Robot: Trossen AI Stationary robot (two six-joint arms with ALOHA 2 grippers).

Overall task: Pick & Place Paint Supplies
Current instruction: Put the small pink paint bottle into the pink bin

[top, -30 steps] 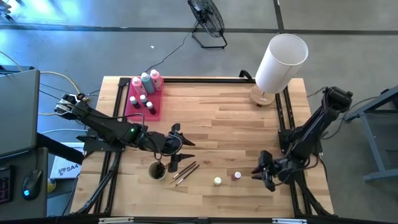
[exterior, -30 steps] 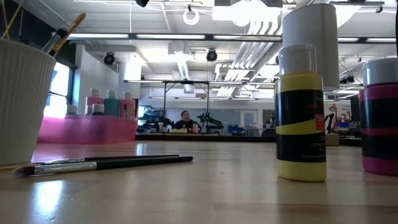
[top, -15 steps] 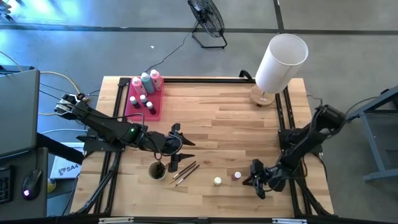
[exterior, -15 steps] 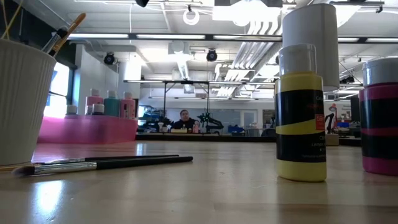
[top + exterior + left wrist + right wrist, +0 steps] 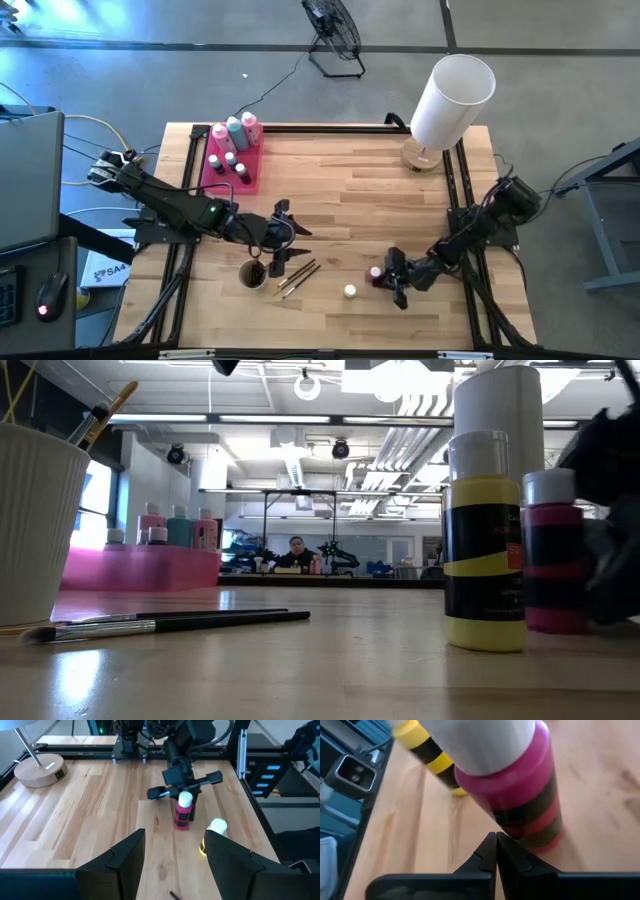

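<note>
Table (image 5: 390, 190): light wooden top with a dark frame; only the high view takes in all of it with both arms.
Lampshade (image 5: 452, 100): big white cylinder on a round wooden base at the far right corner; the left wrist view catches just the base and stem.
Pink tray (image 5: 221, 172): far left of the table, holding two pink and one teal squeeze bottles (image 5: 236, 131) and some small dark pots; the low view shows it side-on in the distance.
White cup (image 5: 253, 273): near the front left, just by the left gripper; the low view alone shows brush handles sticking out of it.
Right gripper (image 5: 391, 278): low over the table at front right, right up against the pink pot. The right wrist view shows its fingertips (image 5: 496, 851) pressed together just in front of the pot, so the jaws are closed and hold nothing.
Left gripper (image 5: 288, 244): hangs over the middle left, beside the cup; its wrist view shows the fingers (image 5: 125, 857) spread wide apart with nothing between them.
Brushes (image 5: 298, 275): thin, dark-handled, lying flat on the wood just right of the cup.
Pink pot (image 5: 375, 273): white-capped, upright in the left wrist view, tilted-looking in the right wrist view.
Yellow pot (image 5: 350, 291): stands near the pink one, a little nearer the front; the low view shows its black band.
</note>
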